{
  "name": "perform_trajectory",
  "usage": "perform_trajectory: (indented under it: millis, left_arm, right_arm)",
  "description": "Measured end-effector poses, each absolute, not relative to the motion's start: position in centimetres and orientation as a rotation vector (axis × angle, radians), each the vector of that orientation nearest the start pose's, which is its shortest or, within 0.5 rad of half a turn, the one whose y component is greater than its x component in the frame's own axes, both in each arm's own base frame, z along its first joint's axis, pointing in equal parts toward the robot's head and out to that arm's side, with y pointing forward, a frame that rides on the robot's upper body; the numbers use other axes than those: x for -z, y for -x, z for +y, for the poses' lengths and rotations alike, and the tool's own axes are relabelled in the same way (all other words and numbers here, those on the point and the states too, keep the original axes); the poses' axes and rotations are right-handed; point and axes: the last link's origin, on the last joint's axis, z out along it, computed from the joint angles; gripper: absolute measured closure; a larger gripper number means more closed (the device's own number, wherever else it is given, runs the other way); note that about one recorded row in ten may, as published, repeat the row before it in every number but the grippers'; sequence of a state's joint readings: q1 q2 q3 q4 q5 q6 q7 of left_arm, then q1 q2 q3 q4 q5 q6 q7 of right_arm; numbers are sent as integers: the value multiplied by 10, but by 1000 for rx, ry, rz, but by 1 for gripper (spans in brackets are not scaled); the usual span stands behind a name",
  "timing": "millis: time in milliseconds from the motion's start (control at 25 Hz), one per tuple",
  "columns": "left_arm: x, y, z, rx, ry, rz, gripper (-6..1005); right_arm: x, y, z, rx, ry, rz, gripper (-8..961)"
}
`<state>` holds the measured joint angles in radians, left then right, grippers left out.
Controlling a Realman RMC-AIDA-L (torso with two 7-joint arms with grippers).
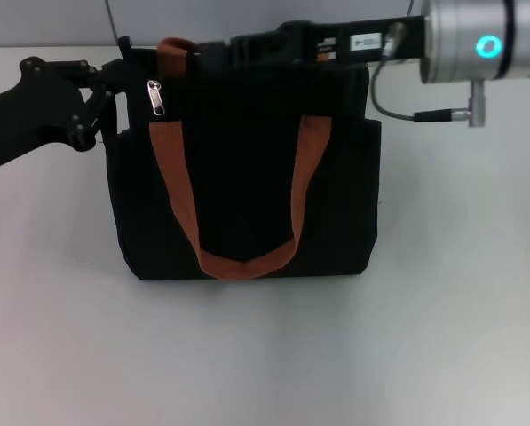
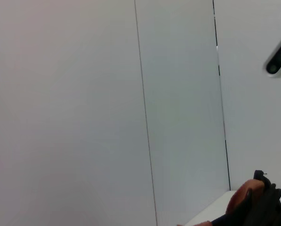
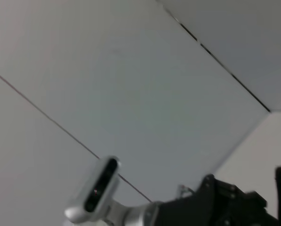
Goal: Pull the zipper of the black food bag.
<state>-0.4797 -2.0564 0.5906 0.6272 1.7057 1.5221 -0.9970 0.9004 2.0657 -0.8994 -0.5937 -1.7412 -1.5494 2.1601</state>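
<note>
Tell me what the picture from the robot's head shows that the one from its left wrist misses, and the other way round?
Only the head view shows the whole black food bag standing on the white table, its silver zipper near the top left corner, the left gripper beside that corner, and the right gripper over the bag's top. Of the two, only the left wrist view shows the upper part of the pale wall panels behind. Both show an orange strap and some table.

The black food bag (image 1: 247, 186) stands on the table (image 1: 265, 355), the zipper (image 1: 157, 98) at its top left corner.
</note>
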Motion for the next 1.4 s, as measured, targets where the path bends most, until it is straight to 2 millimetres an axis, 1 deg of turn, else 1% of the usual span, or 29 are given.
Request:
perform_trajectory:
  millis: [40,120,240,280,520,560,960,1400]
  left_arm:
    - [-45,270,343,849,2354,-216,959]
    - [-45,270,343,849,2354,-216,960]
    - [-45,271,342,848,2355,-209,960]
    - [-44,271,341,849,2355,-209,960]
    - [-44,271,341,852,2356,-208,961]
    - [-43,271,341,852,2356,-208,961]
    - [-42,270,341,855,2357,-208,962]
    - [-43,268,342,859,2360,-201,963]
  right_arm:
    - [19,-96,395,-936,2897,1314,540]
    - [20,-93,397,-909,2899,1322,577]
    - [31,-84,402,-786,2897,1364,717]
    - [36,-81,403,-749,2895,1371,716]
    - [43,-74,406,-689,2888,1383,712]
    - [46,-72,406,-658,2883,1391,711]
    - [57,-63,411,-577,2859,1372,717]
    - [65,-56,413,-533,2854,1348,730]
